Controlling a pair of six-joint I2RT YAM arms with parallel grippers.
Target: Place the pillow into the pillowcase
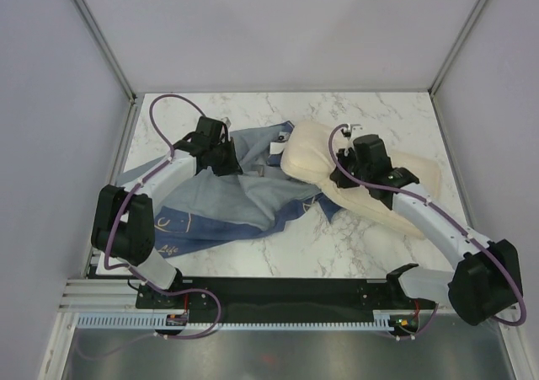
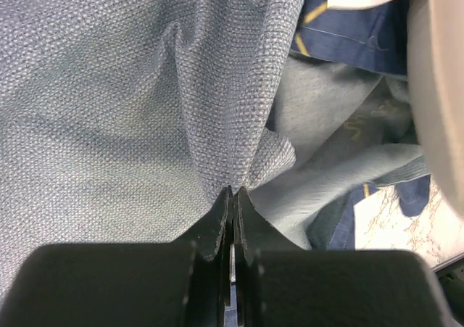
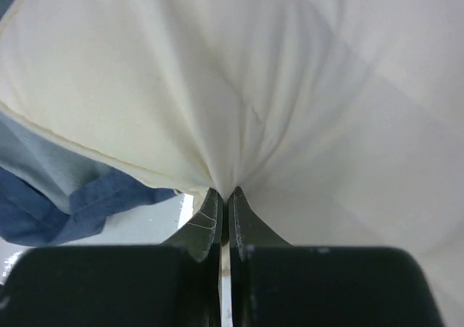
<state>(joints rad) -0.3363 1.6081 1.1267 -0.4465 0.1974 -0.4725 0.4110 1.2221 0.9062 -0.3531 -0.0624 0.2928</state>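
Note:
The cream pillow [image 1: 307,163] lies across the right half of the table, its left end resting on the blue pillowcase [image 1: 227,203], which lies crumpled at centre left. My left gripper [image 1: 226,159] is shut on a fold of the pillowcase's light grey-blue inner cloth [image 2: 145,109], the cloth pinched at the fingertips [image 2: 233,193]. My right gripper [image 1: 344,175] is shut on a pinch of the pillow's fabric [image 3: 239,88], drawn into a peak at the jaws [image 3: 225,194]. The dark blue outer cloth [image 3: 43,211] shows under the pillow's edge in the right wrist view.
The white marble tabletop [image 1: 278,254] is bounded by grey walls with metal frame posts [image 1: 101,43] at the back corners. A black rail [image 1: 278,291] runs along the near edge between the arm bases.

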